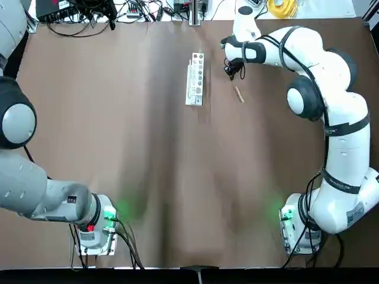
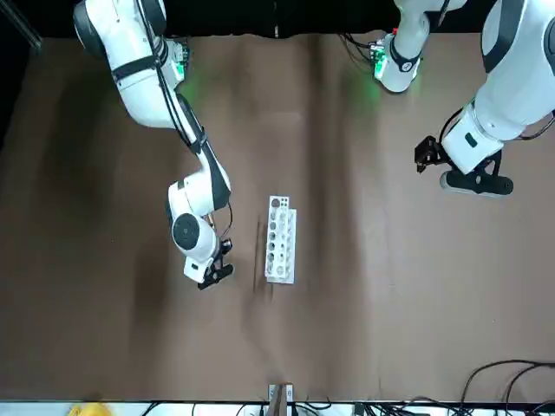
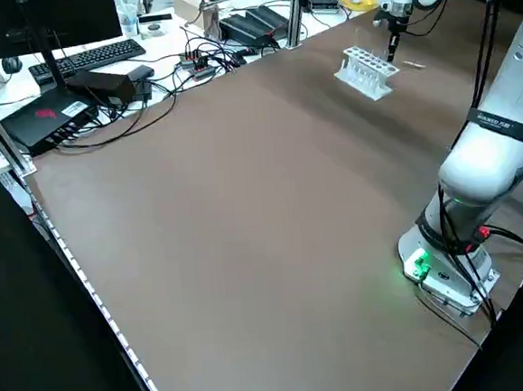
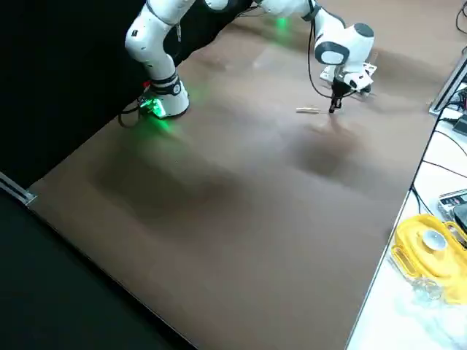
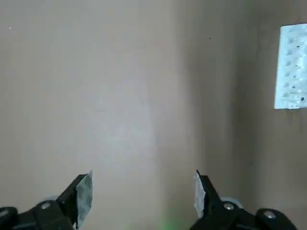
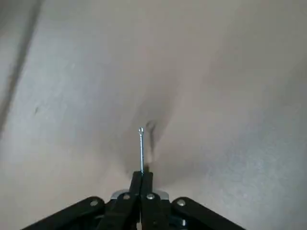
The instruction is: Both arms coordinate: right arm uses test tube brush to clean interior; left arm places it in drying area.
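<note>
The test tube brush (image 1: 238,93) lies low on the brown table to the right of the drying area, a white rack (image 1: 195,78) with rows of holes. Its pale part (image 4: 308,110) points away from my right gripper (image 1: 232,70). That gripper (image 6: 142,175) is shut on the brush's thin wire end (image 6: 141,148), whose small loop pokes out past the fingertips just above the table. The right arm reaches far across the table (image 2: 212,276). My left gripper (image 5: 141,187) hangs open and empty, high over the near left of the table, with the rack (image 5: 292,67) far off.
Cables, a keyboard and electronics (image 3: 97,63) line the table's far edge, with a metal post (image 1: 194,12) behind the rack. A yellow object (image 4: 430,244) lies on the white surface beyond the table. Both arm bases (image 1: 95,228) stand at the near edge.
</note>
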`<state>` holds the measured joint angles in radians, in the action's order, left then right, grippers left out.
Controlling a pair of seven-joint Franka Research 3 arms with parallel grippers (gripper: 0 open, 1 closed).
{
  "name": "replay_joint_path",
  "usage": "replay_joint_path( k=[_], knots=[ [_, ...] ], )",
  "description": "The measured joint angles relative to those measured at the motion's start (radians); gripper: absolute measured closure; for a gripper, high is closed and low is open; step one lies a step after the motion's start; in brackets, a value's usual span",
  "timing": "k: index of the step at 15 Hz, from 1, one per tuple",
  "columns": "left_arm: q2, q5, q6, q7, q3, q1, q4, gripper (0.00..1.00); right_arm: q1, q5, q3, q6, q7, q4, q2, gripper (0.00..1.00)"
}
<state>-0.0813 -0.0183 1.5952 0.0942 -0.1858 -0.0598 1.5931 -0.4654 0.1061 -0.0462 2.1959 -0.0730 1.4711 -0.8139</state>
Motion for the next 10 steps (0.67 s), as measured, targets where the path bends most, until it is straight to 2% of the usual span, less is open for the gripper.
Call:
replay_joint_path(
  k=[5, 8, 10],
  knots=[
    [0.000, 0.000, 0.000, 0.000, 0.000, 0.000, 0.000, 0.00, 0.001, -0.002, -0.002, -0.109, -0.165, -0.012, 0.057, 0.98],
    [0.000, 0.000, 0.000, 0.000, 0.000, 0.001, 0.000, 0.00, 0.001, 0.013, 0.004, -0.118, -0.303, -0.012, 0.072, 0.98],
    [0.000, 0.000, 0.000, 0.000, 0.000, 0.001, 0.000, 0.00, 0.006, 0.062, 0.007, -0.117, -0.387, -0.014, 0.080, 0.98]
  ],
)
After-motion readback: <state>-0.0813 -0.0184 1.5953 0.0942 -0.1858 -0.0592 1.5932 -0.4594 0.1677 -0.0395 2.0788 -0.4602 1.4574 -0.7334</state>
